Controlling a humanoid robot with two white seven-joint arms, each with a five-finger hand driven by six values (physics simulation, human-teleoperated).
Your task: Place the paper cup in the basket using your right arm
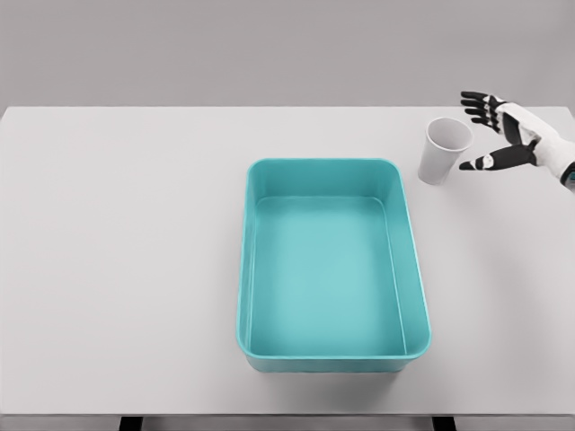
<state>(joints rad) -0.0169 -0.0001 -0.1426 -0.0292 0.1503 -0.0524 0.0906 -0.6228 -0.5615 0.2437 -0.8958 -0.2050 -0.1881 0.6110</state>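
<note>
Now my right hand (pixel 499 135) hovers beside the paper cup (pixel 443 151), fingers (pixel 481 104) spread, empty; it's light and crushable, so I'd grip mid-wall gently.

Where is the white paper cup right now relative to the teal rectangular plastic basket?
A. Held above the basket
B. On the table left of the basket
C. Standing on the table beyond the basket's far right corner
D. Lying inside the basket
C: the white paper cup stands upright on the white table just past the far right corner of the empty teal rectangular plastic basket, with the open right hand beside it.
</note>
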